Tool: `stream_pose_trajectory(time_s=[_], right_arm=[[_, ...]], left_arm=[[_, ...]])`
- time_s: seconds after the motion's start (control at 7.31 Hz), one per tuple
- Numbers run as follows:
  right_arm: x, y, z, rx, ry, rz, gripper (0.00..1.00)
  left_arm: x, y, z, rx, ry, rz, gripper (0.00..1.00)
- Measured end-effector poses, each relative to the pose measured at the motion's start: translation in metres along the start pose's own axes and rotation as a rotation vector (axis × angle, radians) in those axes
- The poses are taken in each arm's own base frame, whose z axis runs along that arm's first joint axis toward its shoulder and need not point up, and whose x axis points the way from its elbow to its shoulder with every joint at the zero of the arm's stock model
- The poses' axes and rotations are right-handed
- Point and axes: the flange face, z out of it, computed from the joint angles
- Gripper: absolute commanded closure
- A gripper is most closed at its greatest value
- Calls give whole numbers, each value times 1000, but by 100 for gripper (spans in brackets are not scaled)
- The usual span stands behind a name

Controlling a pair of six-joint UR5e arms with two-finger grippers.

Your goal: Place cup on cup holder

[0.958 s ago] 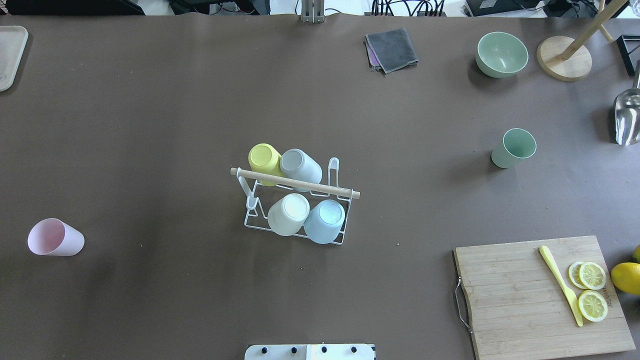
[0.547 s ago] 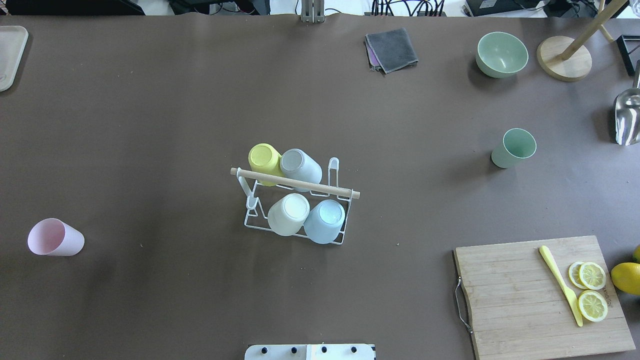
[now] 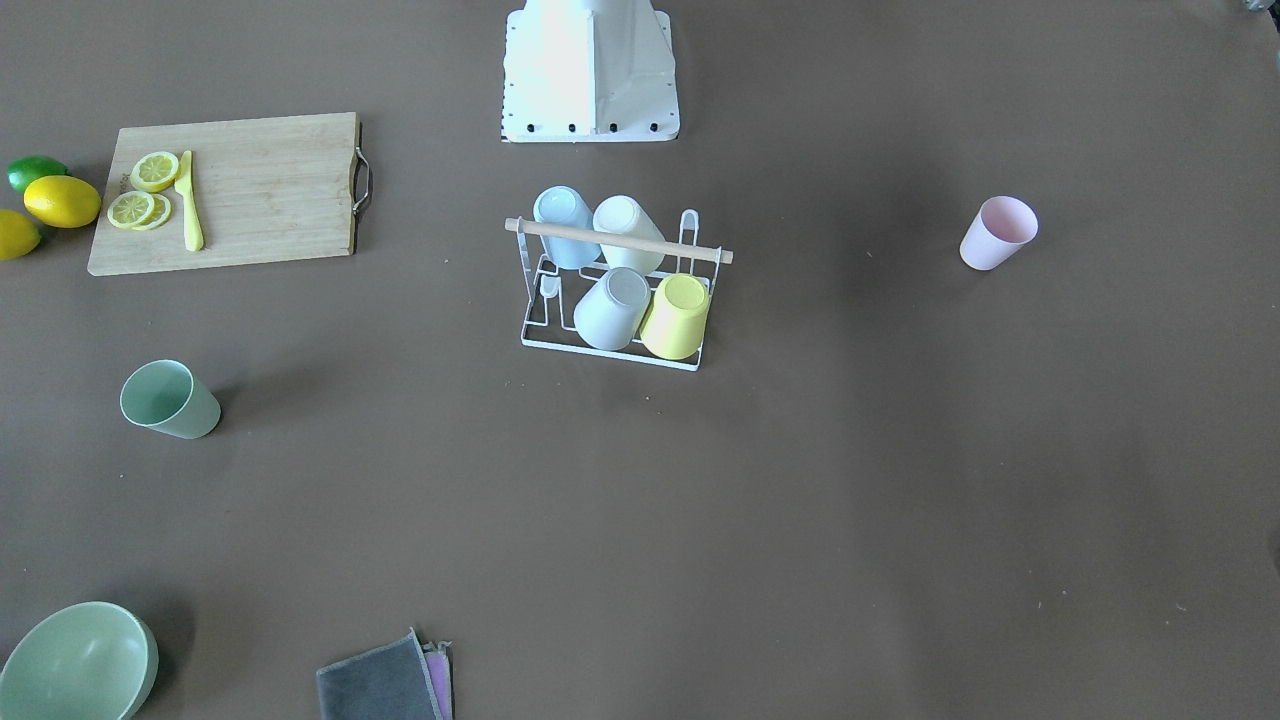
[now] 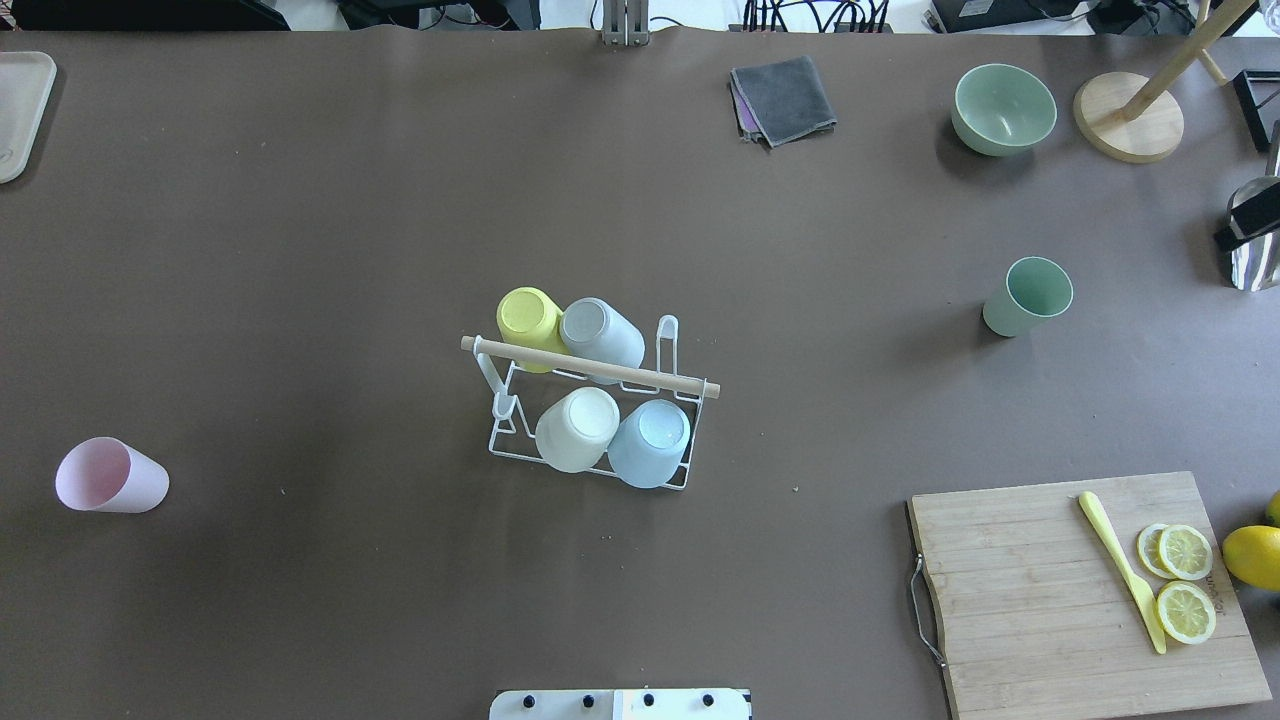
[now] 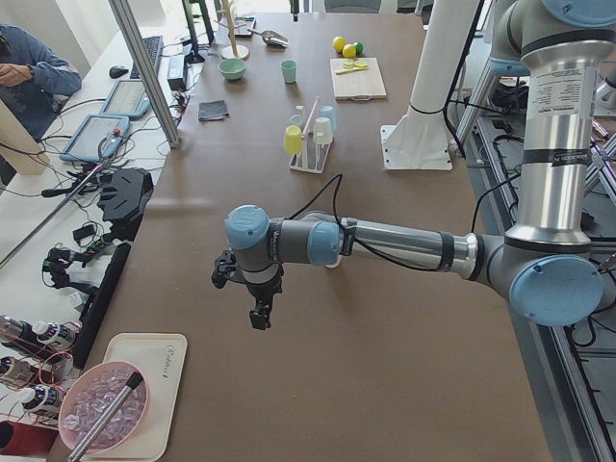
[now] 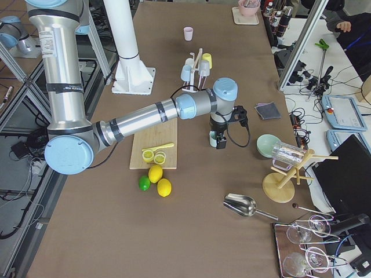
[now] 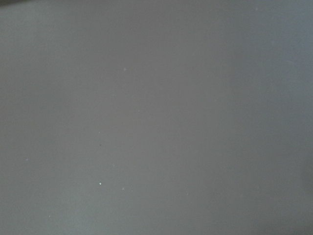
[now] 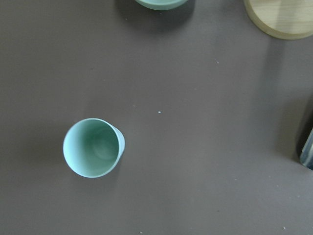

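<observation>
The white wire cup holder [image 4: 500, 425] with a wooden rod handle stands mid-table and carries a yellow, a grey, a white and a blue cup upside down; it also shows in the front view [image 3: 538, 300]. A green cup [image 4: 1028, 295] stands upright at the right, and shows in the right wrist view [image 8: 93, 147]. A pink cup [image 4: 110, 475] stands at the far left. My right gripper [image 6: 221, 142] hangs above the green cup's area; only a dark part of it [image 4: 1245, 228] shows overhead. My left gripper [image 5: 260, 316] hangs over bare table. I cannot tell either gripper's state.
A cutting board [image 4: 1040, 590] with lemon slices and a yellow knife lies at the front right. A green bowl [image 4: 1003, 108], a wooden stand base [image 4: 1128, 118], a metal scoop [image 4: 1255, 260] and a grey cloth [image 4: 783, 98] sit at the back right. A tray [image 4: 15, 110] lies at the back left.
A dark part of the right arm's end has come into the overhead view at the right edge, over the metal scoop. The cups and the holder have not moved.
</observation>
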Motion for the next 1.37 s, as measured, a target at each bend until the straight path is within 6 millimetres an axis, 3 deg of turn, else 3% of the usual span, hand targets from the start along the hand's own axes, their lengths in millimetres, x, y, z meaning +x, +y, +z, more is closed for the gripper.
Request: stream_pose_trajectory(time_s=[0.27,0.55,0.96,1.09,1.37], right_arm=[[-57,-25,16,-13,1,-55,0],[-99,-62,43,-42,5,-121,0],[-122,-135,89,-121,5,-218,0],[-129,-154,107,-160,7,-248,0],[-152,-181,129,-270,34,-303,0]], left_arm=[[25,-20,9,-14,5,60,1],[59,-45,14,-20,10,123,1],[99,-67,19,-58,2,173,1],[120,-73,29,-142,-10,160,1],[153,-85,25,-283,-59,110,1]])
